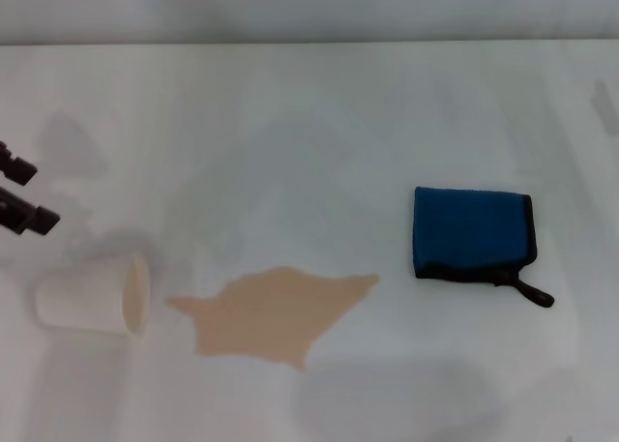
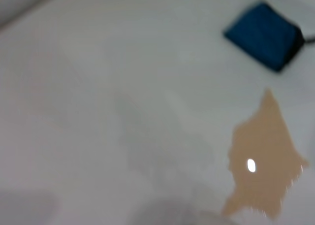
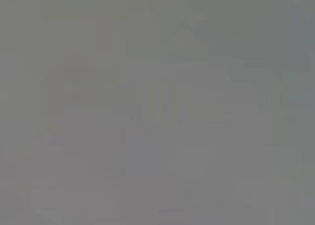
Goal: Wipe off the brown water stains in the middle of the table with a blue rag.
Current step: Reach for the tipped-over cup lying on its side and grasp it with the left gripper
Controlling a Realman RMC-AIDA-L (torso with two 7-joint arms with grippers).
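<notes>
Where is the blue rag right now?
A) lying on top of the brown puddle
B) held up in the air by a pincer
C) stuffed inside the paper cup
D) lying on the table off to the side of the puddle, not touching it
D: the blue rag lies flat on the table, with bare white tabletop between it and the brown water stains.

The right wrist view shows only a flat, featureless grey field from edge to edge, with no object, surface edge or gripper part that can be told.
</notes>
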